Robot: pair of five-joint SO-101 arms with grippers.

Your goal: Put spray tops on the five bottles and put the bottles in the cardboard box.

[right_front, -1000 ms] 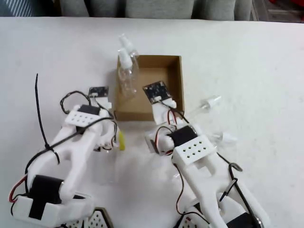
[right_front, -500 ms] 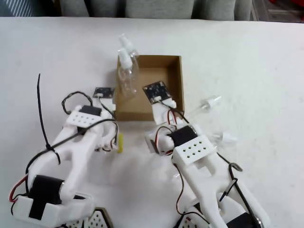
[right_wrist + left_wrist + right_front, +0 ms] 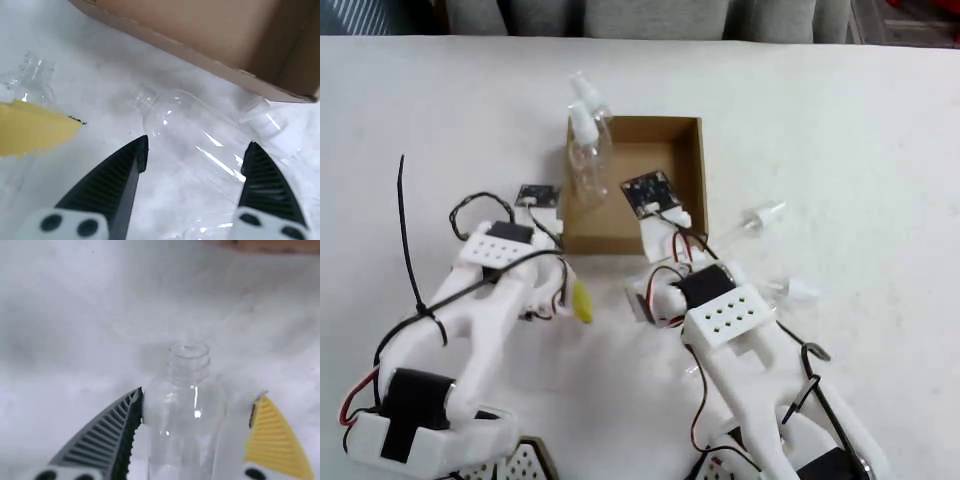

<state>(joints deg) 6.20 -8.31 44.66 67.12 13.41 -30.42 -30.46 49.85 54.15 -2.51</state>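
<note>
An uncapped clear bottle [image 3: 182,405] stands between the grey and yellow fingers of my left gripper [image 3: 200,396]. The gripper is open, with one finger on each side of the bottle's shoulder. In the high view its yellow finger [image 3: 581,302] sits just in front of the cardboard box [image 3: 690,170]. My right gripper [image 3: 197,150] hangs open over a second uncapped bottle [image 3: 185,127] that lies on the table beside the box wall [image 3: 210,35]. Two bottles with spray tops [image 3: 587,140] lean over the box's left wall.
Loose spray tops [image 3: 760,215] [image 3: 798,290] lie on the white table to the right of the box. A black cable tie [image 3: 408,240] sticks up from the left arm. The far edge of the table [image 3: 820,90] is bare.
The left arm shifted slightly to the right. Its yellow finger first drew in, then swung out to the right. The right arm has stayed still.
</note>
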